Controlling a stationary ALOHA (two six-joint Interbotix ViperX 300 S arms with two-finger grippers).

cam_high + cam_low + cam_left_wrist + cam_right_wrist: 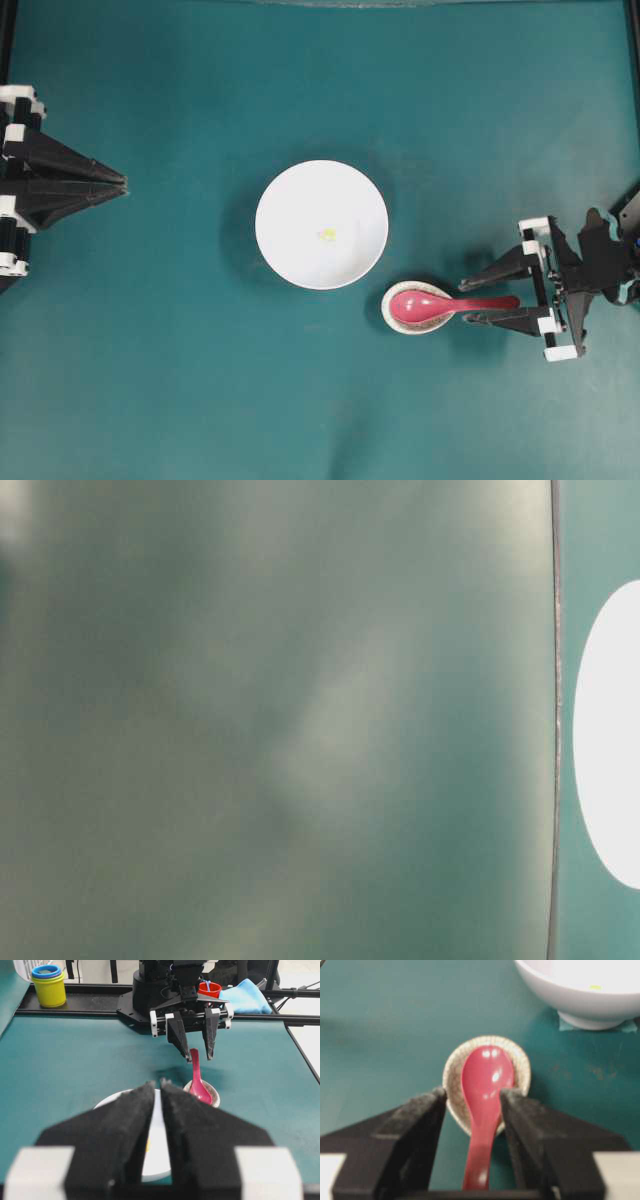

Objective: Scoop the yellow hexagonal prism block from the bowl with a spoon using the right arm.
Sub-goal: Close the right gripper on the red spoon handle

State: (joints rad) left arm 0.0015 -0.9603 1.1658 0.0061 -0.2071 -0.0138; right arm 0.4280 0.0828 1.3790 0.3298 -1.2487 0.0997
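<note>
The right gripper (481,294) stands wide open with one finger on each side of the pink-red spoon's (432,304) handle, gripping nothing, while the scoop lies in the speckled spoon rest (415,322) just beside the white bowl (290,200) near the middle of the teal table (150,380). The yellow hexagonal prism block (327,234) sits inside the bowl. At the table's left edge the left gripper (118,182) is closed and empty.

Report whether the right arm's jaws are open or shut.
Open: the right gripper straddles the spoon handle, jaws apart on either side, not clamped.
</note>
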